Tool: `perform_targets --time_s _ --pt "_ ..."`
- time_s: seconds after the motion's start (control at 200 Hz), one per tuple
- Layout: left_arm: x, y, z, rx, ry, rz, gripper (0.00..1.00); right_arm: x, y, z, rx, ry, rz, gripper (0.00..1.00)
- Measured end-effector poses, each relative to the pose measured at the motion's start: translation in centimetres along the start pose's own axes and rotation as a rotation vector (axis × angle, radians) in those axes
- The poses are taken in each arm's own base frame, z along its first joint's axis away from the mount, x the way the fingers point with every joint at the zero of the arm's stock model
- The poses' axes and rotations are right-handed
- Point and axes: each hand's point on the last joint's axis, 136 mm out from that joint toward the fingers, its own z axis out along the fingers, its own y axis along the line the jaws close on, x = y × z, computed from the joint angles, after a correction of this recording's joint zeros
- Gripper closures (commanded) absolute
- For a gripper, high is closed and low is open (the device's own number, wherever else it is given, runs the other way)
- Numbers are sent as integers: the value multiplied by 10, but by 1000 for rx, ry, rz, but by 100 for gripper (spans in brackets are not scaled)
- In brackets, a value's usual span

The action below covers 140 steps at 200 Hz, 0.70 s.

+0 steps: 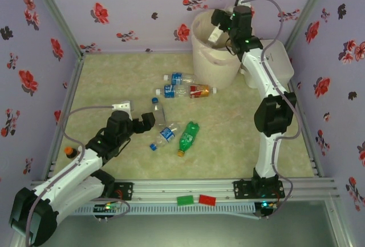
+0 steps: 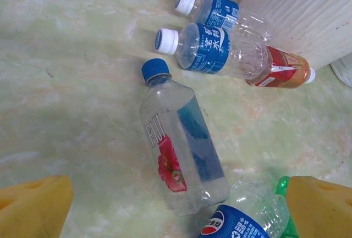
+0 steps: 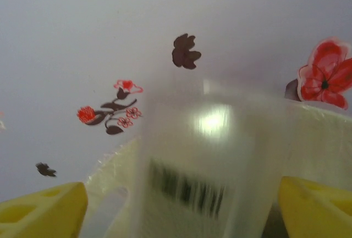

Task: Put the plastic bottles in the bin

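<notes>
**Right pincer** (image 1: 217,30) (image 3: 181,208)
- State: jaws spread wide. The yellow fingers (image 3: 41,210) sit at the two lower corners of the wrist view.
- Between the fingers: a clear bottle (image 3: 203,183) with a barcode label, blurred. A visible gap separates it from the left-hand finger. Contact with the other finger cannot be determined. The jaws are not clamped on it.
- Directly beneath and beyond the fingers: the bin (image 3: 322,144), cream-white with a thin liner over its rim. The overhead view places this pincer above the bin's mouth.
- Beside the bin, on the arm's outer side: a white lidded box (image 1: 278,59).

**Left pincer** (image 1: 146,122) (image 2: 179,199)
- State: jaws fully spread, holding nothing, well above the table (image 1: 102,81).
- Straight ahead: a Fiji bottle (image 2: 181,150) lies on its side with its base below and beyond the fingertips. Its blue cap points away from the pincer.
- On the right-hand finger's side: a Pepsi bottle (image 2: 242,219) lies just beside the Fiji bottle's base. A green bottle (image 2: 283,186) lies next to it.
- Farther ahead:
  - the nearer blue-labelled bottle (image 2: 209,48), white-capped and on its side;
  - the farther blue-labelled bottle (image 2: 220,10), also white-capped and on its side;
  - a red-labelled bottle (image 2: 278,70), in line with the nearer one.
- All three lie close to the foot of the bin wall, well apart from this pincer.
</notes>
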Motion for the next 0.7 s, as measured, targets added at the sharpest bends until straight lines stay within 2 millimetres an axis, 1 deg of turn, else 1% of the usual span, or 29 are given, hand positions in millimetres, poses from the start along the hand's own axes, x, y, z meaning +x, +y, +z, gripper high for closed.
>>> perform_targets --time_s 0.16,0.27,0.335,0.4,0.45,0.51,0.62,0.7 --pt "2 1 0 -6 8 2 0 -14 9 -6 -22 -17 3 0" --pt "4 2 0 -10 14 3 0 -18 11 -12 -28 -13 -3 0" --pt "5 3 1 -12 19 3 0 -20 14 -18 -34 -3 -6 0" --pt "7 4 3 -18 27 5 0 -24 19 -30 -46 5 -9 0" --pt "9 5 5 -25 37 6 0 -26 22 -45 -54 12 -13 0" --pt "10 6 7 -31 46 8 0 -30 26 -67 -66 16 -15 0" --pt "11 6 12 -43 65 11 0 -34 39 -119 -105 12 -21 0" --pt "11 5 17 -54 80 13 0 -28 48 -156 -139 17 -27 0"
